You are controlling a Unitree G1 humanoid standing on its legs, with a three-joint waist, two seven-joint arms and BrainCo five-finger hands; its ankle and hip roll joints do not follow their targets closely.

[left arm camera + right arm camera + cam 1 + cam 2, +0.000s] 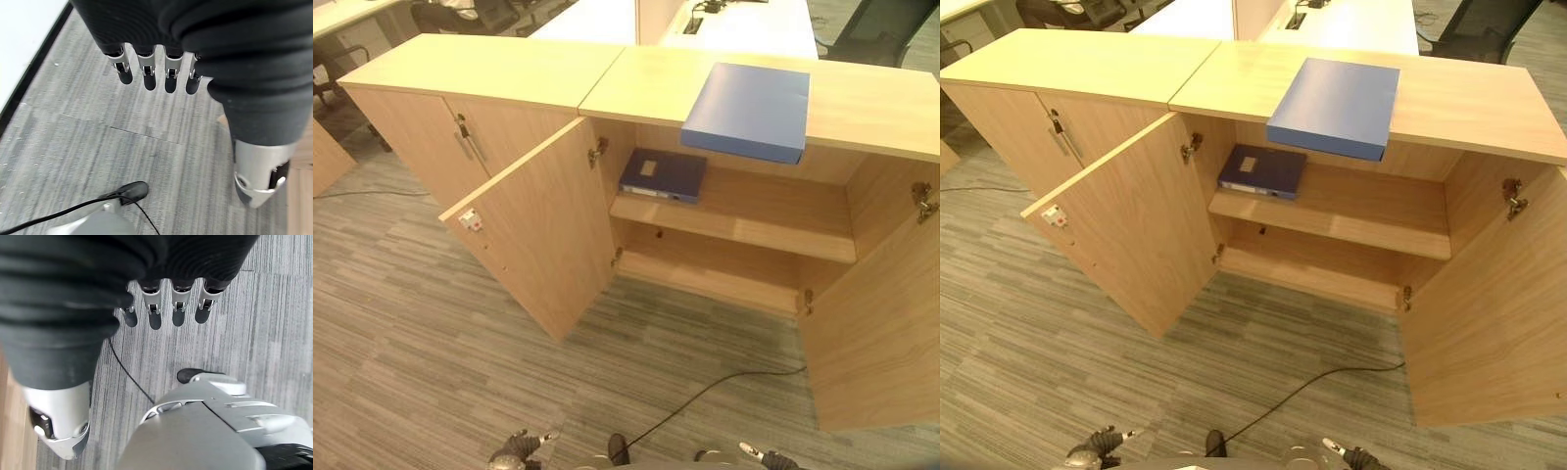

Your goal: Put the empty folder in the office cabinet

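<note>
Blue folder [749, 110] lies flat on the cabinet [862, 103] top, front edge overhanging the open compartment; we judge it stiff and light, best gripped at that overhang. Our left hand [156, 73] and right hand [166, 308] hang empty, fingers straight and apart.

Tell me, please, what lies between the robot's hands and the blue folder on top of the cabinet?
In the left eye view, grey carpet with a black cable across it, then the open cabinet beneath the folder; both hands hang low.

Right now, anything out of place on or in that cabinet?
The blue folder lies on the cabinet top, its front edge hanging past the rim above the open shelves. A darker folder lies flat on the upper shelf.
</note>
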